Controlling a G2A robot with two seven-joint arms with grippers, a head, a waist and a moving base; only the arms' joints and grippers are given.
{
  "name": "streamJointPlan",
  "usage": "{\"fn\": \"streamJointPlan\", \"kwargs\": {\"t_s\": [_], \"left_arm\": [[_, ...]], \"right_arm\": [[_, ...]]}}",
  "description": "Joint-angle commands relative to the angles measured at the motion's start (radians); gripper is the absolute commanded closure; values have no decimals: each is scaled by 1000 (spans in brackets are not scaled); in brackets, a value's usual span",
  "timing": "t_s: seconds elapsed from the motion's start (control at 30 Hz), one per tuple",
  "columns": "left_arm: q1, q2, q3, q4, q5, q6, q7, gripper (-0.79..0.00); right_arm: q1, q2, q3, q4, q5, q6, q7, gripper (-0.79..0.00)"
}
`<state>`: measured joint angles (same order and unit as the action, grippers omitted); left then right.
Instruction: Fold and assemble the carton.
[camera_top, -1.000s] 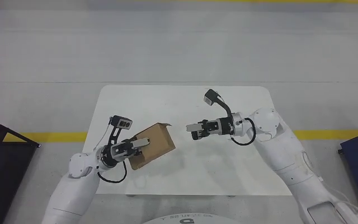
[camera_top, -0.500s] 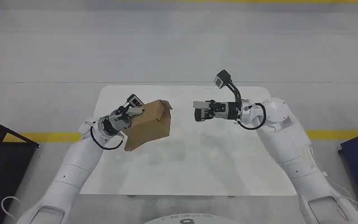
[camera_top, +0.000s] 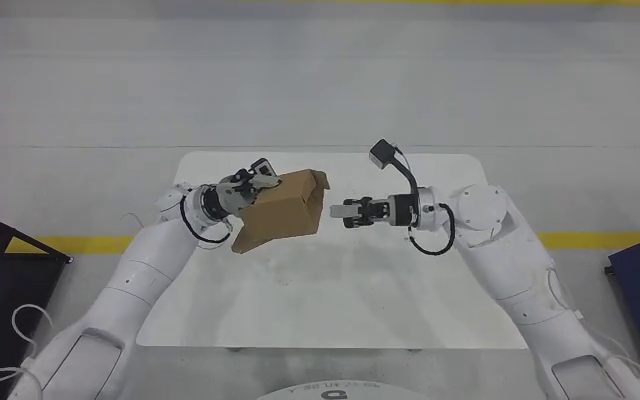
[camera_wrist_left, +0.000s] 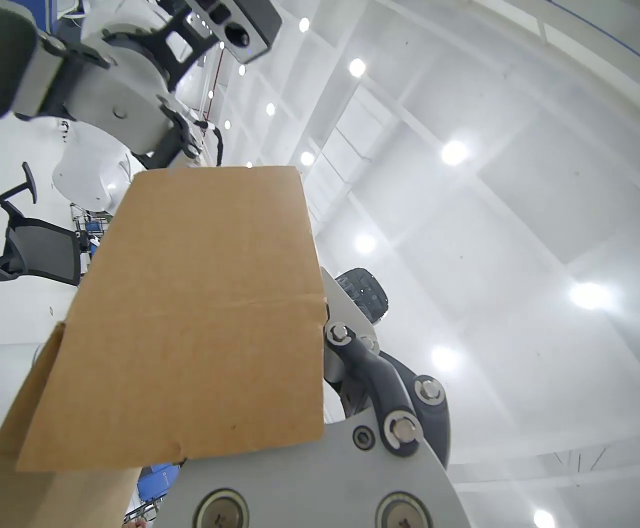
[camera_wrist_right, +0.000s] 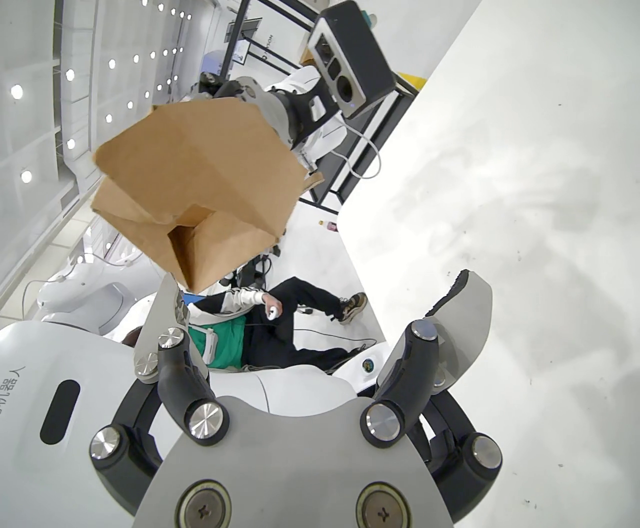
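Operator: Carton (camera_top: 285, 208) position, please, and who has it?

Observer: It hangs lifted above the back left part of the white table (camera_top: 400, 300), tilted, touching nothing below. The left gripper (camera_top: 258, 185) pinches one side panel at the end nearer its own arm. The right gripper (camera_top: 347, 212) sits just beside the carton's other end, fingers spread, holding nothing.

Operator: Which step would you call this?

Observer: Closing the end flaps, I'd judge. The body looks already squared into a tube. The end facing the right arm is part folded, with a gap left open. The next move likely calls for the right gripper to push or catch a loose flap while the left holds steady.

Operator: Anything one camera gives that the others miss?

Observer: Right wrist view looks straight into that open end and shows the flaps overlapping unevenly. Top view hides this, giving just the outer wall and a raised corner. Left wrist view shows a flat creased panel pressed against one finger.
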<state>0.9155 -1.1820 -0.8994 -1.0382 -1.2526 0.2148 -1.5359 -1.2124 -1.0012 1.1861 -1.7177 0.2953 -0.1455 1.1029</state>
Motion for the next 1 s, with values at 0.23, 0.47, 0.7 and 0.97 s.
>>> {"fn": "streamJointPlan", "kwargs": {"t_s": [0.23,0.47,0.7,0.97], "left_arm": [[-33,-8,67,18,-13,-51,0,0],[-33,1,81,-6,-23,-81,0,0],[-25,10,97,-24,-30,-101,0,0],[-23,15,107,-15,-60,-125,0,0]], "right_arm": [[4,-4,-32,-19,-80,78,-81,-785],[33,-10,-78,-23,-140,161,-106,-785],[58,-20,-109,-12,-138,199,-146,-785],[56,-25,-89,16,-49,139,-157,-785]]}}
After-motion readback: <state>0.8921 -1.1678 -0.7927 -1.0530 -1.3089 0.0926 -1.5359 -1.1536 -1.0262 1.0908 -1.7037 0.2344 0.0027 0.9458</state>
